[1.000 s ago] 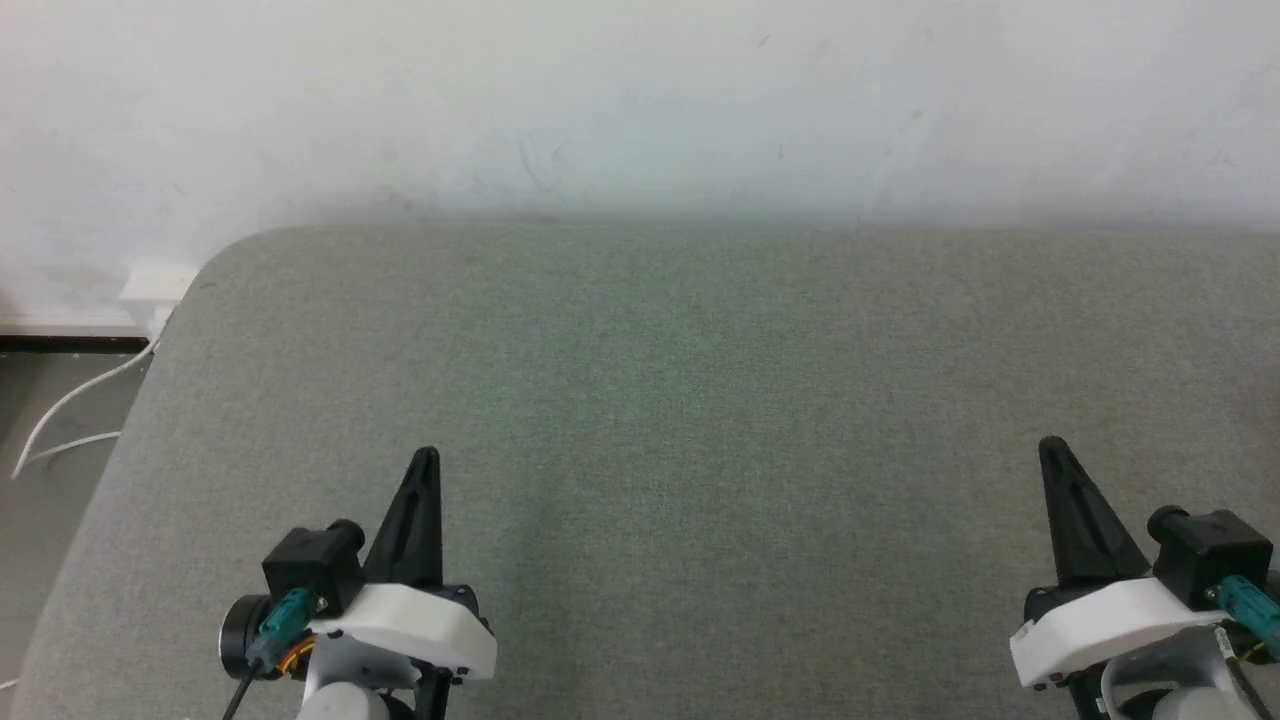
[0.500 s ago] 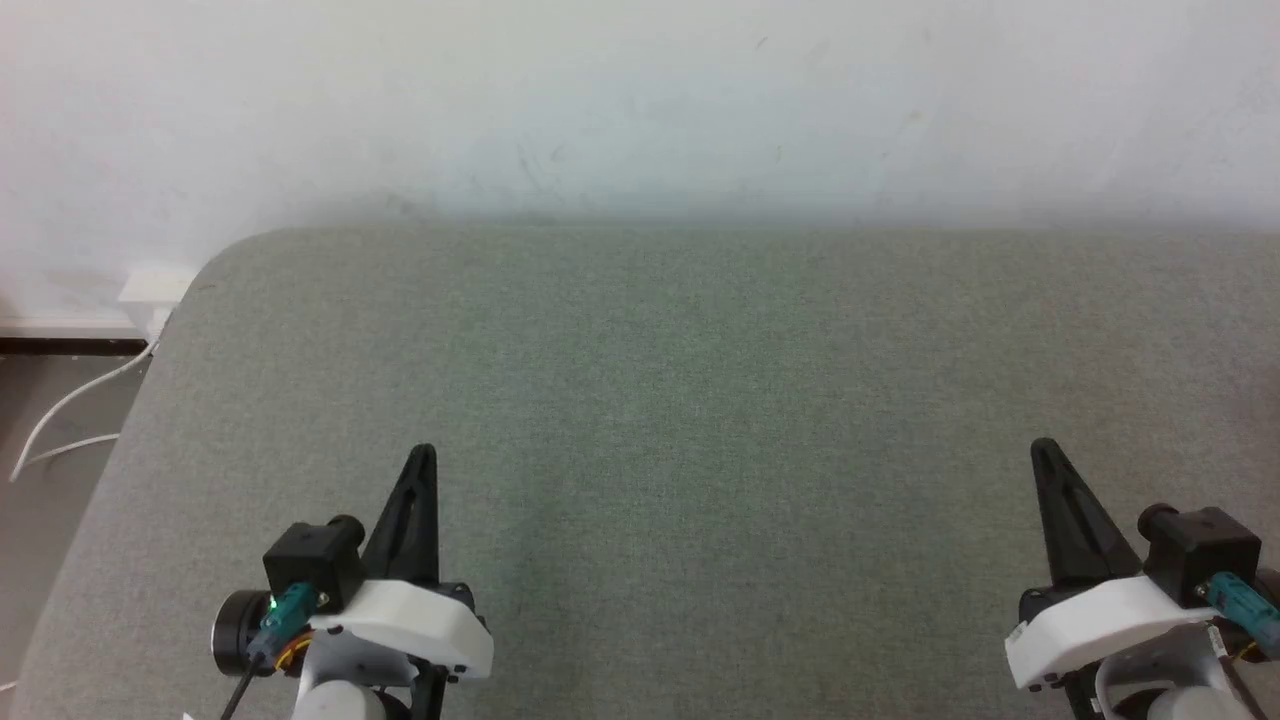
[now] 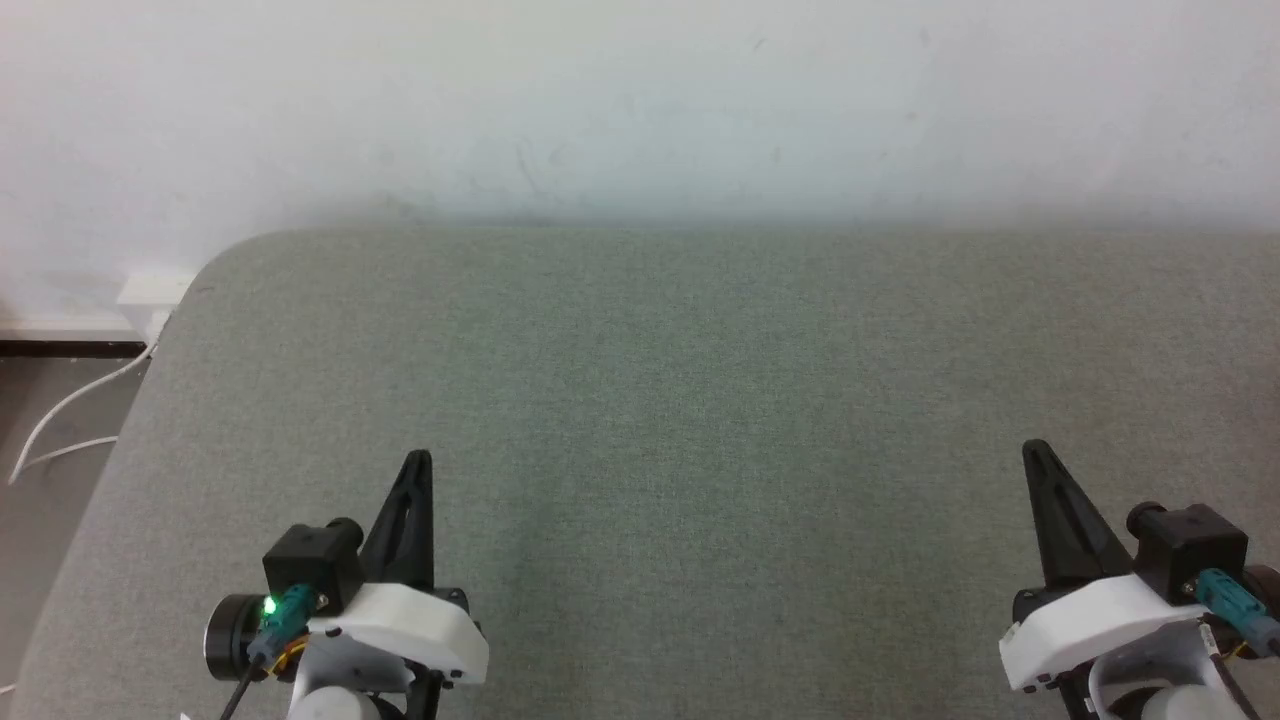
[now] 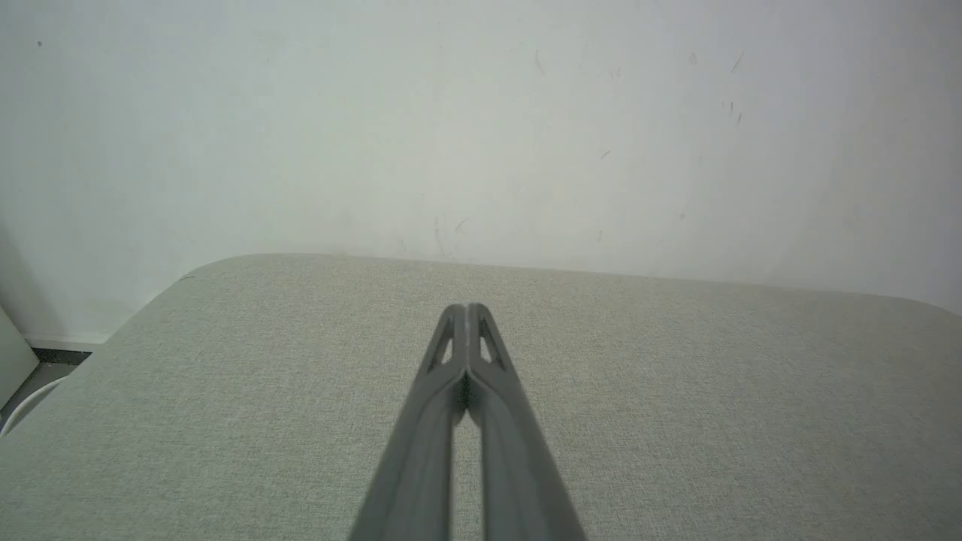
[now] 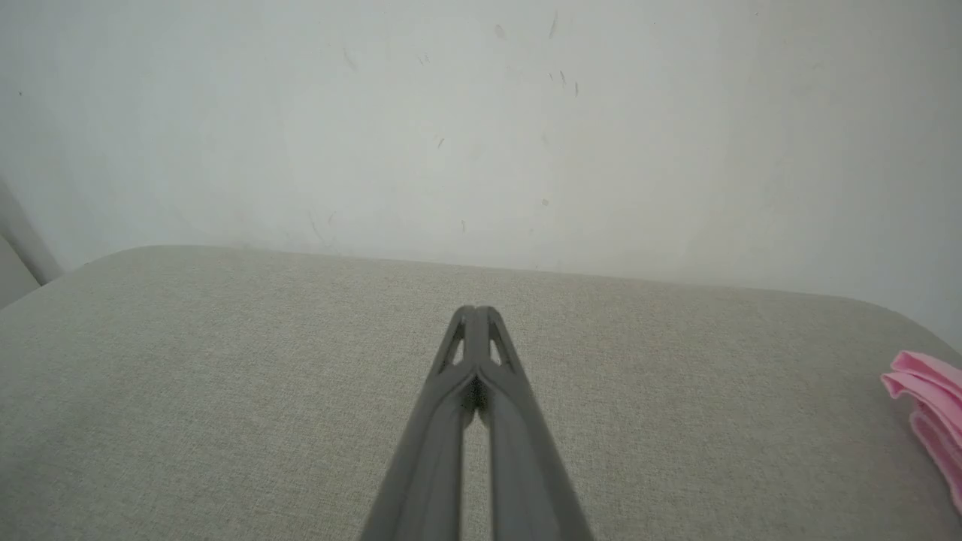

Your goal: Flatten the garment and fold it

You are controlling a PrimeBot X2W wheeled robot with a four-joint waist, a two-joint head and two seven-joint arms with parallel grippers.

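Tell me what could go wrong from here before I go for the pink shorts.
1. The garment lies bunched at the right wrist view's right edge, near the grey pad's rounded corner; a sideways nudge could push it off.
2. The right pincer and left pincer are both shut; arriving shut would likely shove the cloth rather than grip it.
3. The left pincer sits far from the garment, so two-handed flattening needs a long reach.

Head view: from above and behind the left gripper [image 3: 418, 457] and right gripper [image 3: 1032, 447], facing forward and down. Wrist views: low, close over the padded surface [image 4: 676, 391], looking beyond each gripper's tips to the wall [image 4: 481, 113], which all views share.
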